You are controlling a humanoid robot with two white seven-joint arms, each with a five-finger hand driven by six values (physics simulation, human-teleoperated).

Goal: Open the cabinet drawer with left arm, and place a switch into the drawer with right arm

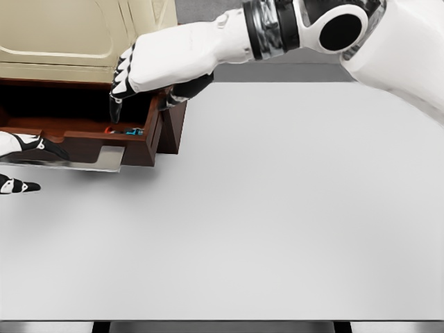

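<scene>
We look down from the robot's head onto a wide, pale grey table [277, 222] that fills most of the view. At the table's far left corner stands a cabinet [69, 35] with a cream-coloured upper body and a dark reddish-brown wooden base. Its drawer [104, 149] is pulled out toward us, with a flat metallic handle plate along its front edge.

Our right arm reaches in from the upper right, crossing the table's far edge, and our right hand [125, 83] hangs over the open drawer near its right side. Its fingers point downward and are loosened, gripping nothing; one dark fingertip dips just above the drawer's interior.

Inside the drawer, close to its right wall and directly below that hand, lies the switch [127, 130], a small object showing red and blue parts. It is too small for us to make out further detail.

Our left hand [28, 146] shows only partly at the left edge of the view, beside the drawer's front left corner. White and black finger segments touch or rest near the handle plate, but we cannot tell whether they grip it or are relaxed.
</scene>
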